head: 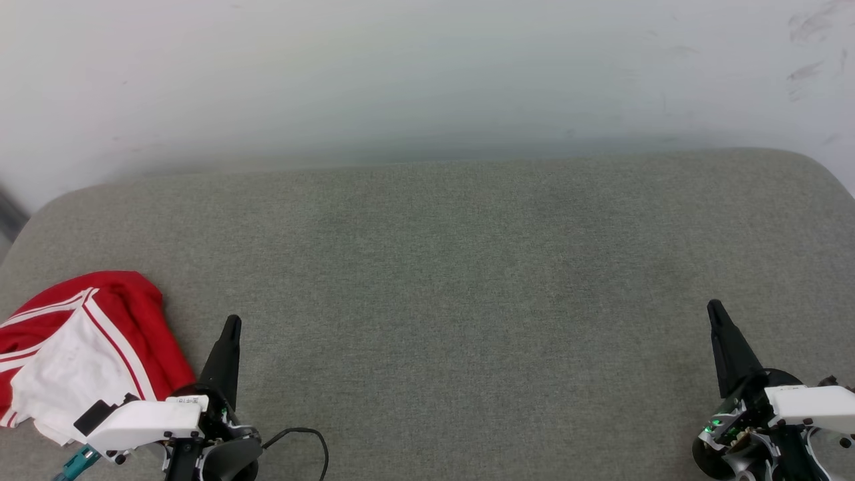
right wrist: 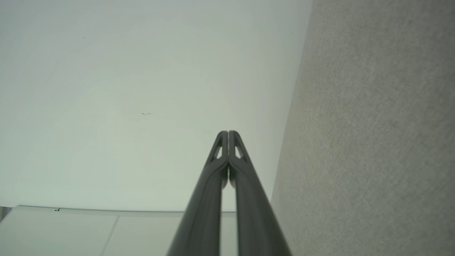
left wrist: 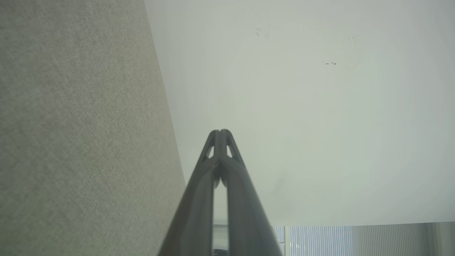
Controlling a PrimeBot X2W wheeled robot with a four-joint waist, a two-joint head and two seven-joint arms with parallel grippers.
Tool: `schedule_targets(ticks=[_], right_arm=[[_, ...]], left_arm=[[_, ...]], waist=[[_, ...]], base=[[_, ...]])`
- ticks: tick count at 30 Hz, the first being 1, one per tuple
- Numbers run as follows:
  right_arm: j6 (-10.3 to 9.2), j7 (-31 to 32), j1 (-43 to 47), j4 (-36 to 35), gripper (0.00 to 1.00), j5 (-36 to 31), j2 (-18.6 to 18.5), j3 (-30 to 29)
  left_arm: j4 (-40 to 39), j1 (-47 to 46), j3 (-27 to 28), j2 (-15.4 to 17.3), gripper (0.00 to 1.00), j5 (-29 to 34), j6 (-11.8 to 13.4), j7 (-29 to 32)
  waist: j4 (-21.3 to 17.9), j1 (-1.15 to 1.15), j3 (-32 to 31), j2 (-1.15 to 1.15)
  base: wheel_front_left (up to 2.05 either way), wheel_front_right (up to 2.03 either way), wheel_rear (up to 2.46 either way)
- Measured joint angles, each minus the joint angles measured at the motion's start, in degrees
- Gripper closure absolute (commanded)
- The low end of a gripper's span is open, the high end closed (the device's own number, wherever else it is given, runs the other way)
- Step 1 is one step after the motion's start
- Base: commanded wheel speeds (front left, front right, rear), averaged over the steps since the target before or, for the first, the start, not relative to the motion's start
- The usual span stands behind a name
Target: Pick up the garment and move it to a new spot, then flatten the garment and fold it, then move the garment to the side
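The garment (head: 93,334) lies in a loose, crumpled heap at the near left corner of a broad padded cushion (head: 467,287). Its thin red fabric is folded over itself, with a soft white panel on top edged by narrow red-and-white stripes. The cushion is covered in a grey-green woven cloth with a fine, even grain, and its far corners are rounded. Behind it rises a smooth pale wall (head: 401,67) with a few dark scuffs at the upper right. The left gripper (head: 232,322) sits just to the right of the heap, its two long dark fingers pressed together into one slim tapering spike with nothing between them. Its white wrist housing overlaps the garment's near edge, and whether they touch cannot be told. A thin black cable (head: 314,437) loops across the cloth beside it. The right gripper (head: 713,307) is well apart at the near right, its fingers likewise closed to a point and empty. In the left wrist view the left gripper (left wrist: 220,132) shows matte fingers meeting at rounded tips with small cut-out slots, against the woven cloth and the wall. The right gripper (right wrist: 228,132) has the same shape, tips touching.
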Motion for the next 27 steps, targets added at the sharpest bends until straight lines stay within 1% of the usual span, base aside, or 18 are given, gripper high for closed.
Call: schedule_targets(ticks=[5, 6, 12, 19, 27], right_arm=[[0.0, 0.0, 0.0, 0.0, 1.0, 0.0, 0.0, 0.0], [0.0, 0.0, 0.1, 0.1, 0.0, 0.0, 0.0, 0.0], [-0.01, -0.3, 2.9, 2.5, 0.0, 0.0, 0.1, 0.3], [-0.01, -2.3, 3.2, 1.0, 0.0, -1.5, 0.1, 1.9], [-0.01, -4.4, 3.8, 0.6, 0.0, -5.9, 0.1, 2.9]], left_arm=[[0.0, 0.0, 0.0, 0.0, 1.0, 0.0, 0.0, 0.0], [0.2, 0.1, 0.0, 0.0, 0.0, 0.0, 0.0, 0.0], [2.6, 2.8, -0.3, -0.3, 0.0, 0.0, 0.0, -0.3], [1.5, 3.4, -0.8, -0.4, 0.0, 1.5, 0.0, -2.3], [0.3, 4.1, -0.4, -0.4, 0.0, 5.4, 0.0, -4.5]], waist=[[0.0, 0.0, 0.0, 0.0], [0.0, 0.0, 0.0, 0.0], [0.0, 0.0, 0.0, 0.0], [0.0, 0.0, 0.1, 0.0], [-0.1, 0.0, 0.1, 0.0]], base=[[0.0, 0.0, 0.0], [0.0, 0.0, 0.0], [0.0, 0.0, 0.0], [0.0, 0.0, 0.0], [0.0, 0.0, 0.0]])
